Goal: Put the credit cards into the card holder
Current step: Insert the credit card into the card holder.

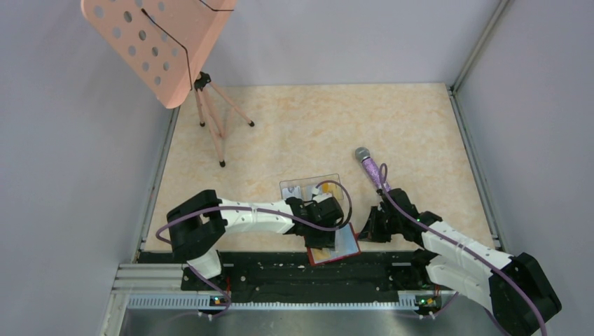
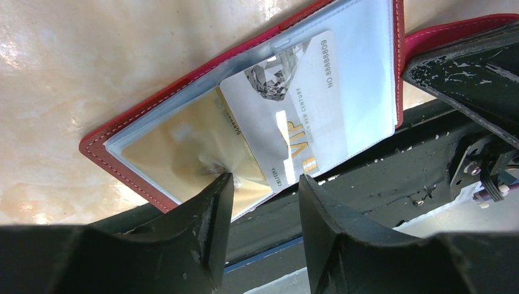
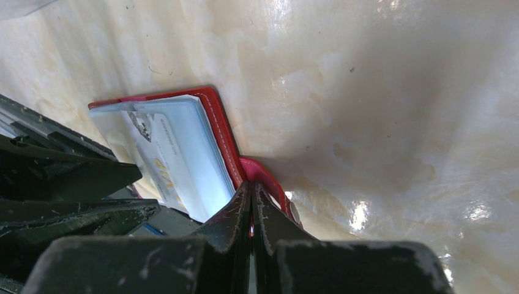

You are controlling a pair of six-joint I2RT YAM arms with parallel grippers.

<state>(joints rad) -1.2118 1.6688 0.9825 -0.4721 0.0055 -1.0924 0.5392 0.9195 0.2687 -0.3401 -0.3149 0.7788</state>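
Red holder (image 2: 122,147) lies open at the table's (image 2: 92,61) near edge, our right hand (image 3: 252,187) pinched shut on its tab (image 3: 269,174) to steady it, while our left hand (image 2: 263,184), half open, straddles the gold card (image 2: 177,147) and white card (image 2: 306,104) tucked under its clear sleeve (image 2: 367,73).
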